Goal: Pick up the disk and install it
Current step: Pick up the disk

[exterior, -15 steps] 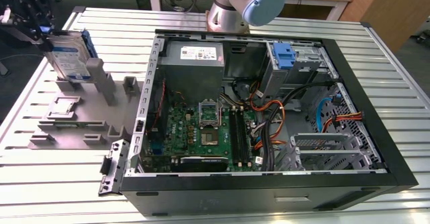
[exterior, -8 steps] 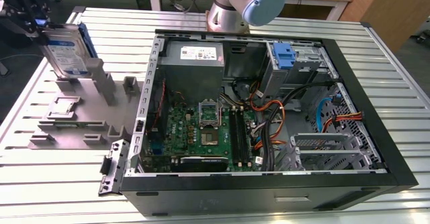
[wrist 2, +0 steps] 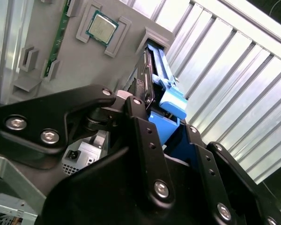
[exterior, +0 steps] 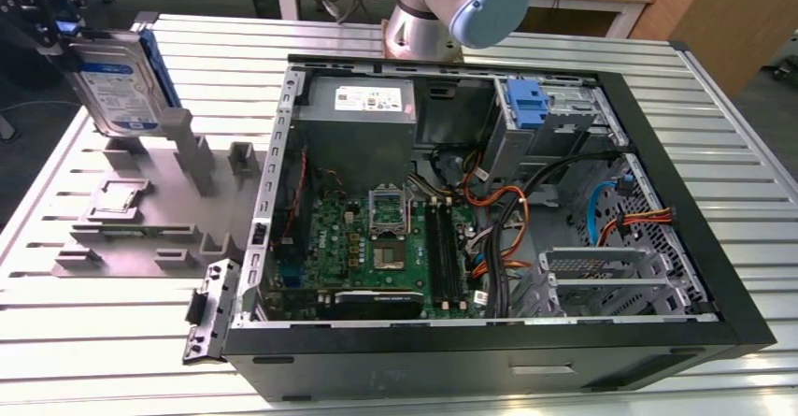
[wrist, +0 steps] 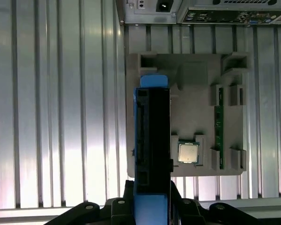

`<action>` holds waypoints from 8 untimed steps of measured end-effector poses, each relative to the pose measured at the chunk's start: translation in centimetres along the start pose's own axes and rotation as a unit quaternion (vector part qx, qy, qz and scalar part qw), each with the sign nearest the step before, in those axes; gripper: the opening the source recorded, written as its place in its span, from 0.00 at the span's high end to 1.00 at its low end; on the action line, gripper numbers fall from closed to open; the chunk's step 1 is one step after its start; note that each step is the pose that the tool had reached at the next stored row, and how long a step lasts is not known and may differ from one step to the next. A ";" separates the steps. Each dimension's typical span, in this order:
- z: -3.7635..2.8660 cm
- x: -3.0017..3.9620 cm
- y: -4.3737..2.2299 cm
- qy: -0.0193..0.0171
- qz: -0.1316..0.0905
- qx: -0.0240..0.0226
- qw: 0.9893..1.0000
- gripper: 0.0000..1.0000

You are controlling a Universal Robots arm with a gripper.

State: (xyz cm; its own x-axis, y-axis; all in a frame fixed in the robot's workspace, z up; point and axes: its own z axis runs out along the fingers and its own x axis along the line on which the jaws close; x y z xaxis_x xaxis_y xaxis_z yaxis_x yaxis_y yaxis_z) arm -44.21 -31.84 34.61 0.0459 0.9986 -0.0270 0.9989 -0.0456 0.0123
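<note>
In the exterior view my gripper (exterior: 75,31) is clamped on the disk (exterior: 115,84), which hangs upright, label outward, above the grey parts fixture (exterior: 125,248) on the exterior view's left, well apart from the open computer case (exterior: 735,276). In the second wrist view my fingers (wrist 2: 140,126) close on either side of the disk's blue carrier rails (wrist 2: 171,101), with the drive's dark edge running away toward the fixture. In the first wrist view the disk (wrist: 152,140) shows edge-on, straight out from the gripper (wrist: 152,210), over the fixture beside a processor chip (wrist: 188,152). I judge it dense, stiff and shock-sensitive, with smooth metal faces; a firm hold across the rails suits it, clear of the connector end.
</note>
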 end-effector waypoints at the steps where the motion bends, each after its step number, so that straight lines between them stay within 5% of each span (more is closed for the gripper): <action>1: -0.16 0.00 0.00 0.000 0.000 0.000 1.000 0.63; 8: -0.39 -0.01 -0.01 0.000 0.000 0.000 1.000 0.63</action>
State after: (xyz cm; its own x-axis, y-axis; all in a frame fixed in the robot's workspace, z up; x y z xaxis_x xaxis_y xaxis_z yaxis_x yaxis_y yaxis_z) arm -44.22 -31.84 35.01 0.0459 0.9986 -0.0269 0.9989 -0.0456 0.0129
